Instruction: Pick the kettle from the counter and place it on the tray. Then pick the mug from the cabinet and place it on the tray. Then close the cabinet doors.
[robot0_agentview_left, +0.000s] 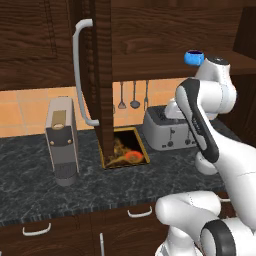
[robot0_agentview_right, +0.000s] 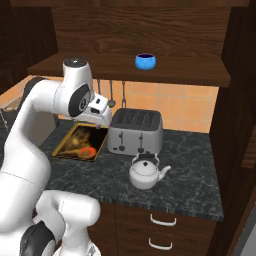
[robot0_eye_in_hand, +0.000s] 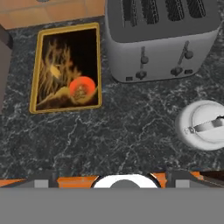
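The kettle (robot0_agentview_right: 146, 173) stands upright on the counter (robot0_agentview_right: 190, 170), just in front of the toaster (robot0_agentview_right: 136, 132) and toward that toaster's right end, its short spout pointing right and its dark handle arched over the lid. From the hand view the kettle (robot0_eye_in_hand: 204, 125) shows from above as a pale round body with the handle across it, below and to the right of the toaster (robot0_eye_in_hand: 159, 39). The tray (robot0_agentview_right: 81, 142) lies flat on the same counter just left of the toaster, near it but not touching, its dark patterned face bare; in the left base view the tray (robot0_agentview_left: 125, 148) is partly hidden behind the open cabinet door (robot0_agentview_left: 100, 75), which stands left of the toaster (robot0_agentview_left: 167, 129). The mug (robot0_agentview_right: 145, 61) sits on the cabinet shelf (robot0_agentview_right: 190, 72), directly above the toaster. A tall grey boxy appliance (robot0_agentview_left: 62, 142) stands on the counter well left of the toaster, beyond the tray. Dark utensils (robot0_agentview_left: 128, 96) hang on the tiled wall behind the toaster. The arm's hand hangs above the counter over the toaster's left end, holding nothing; whether its fingers are spread or together cannot be told.
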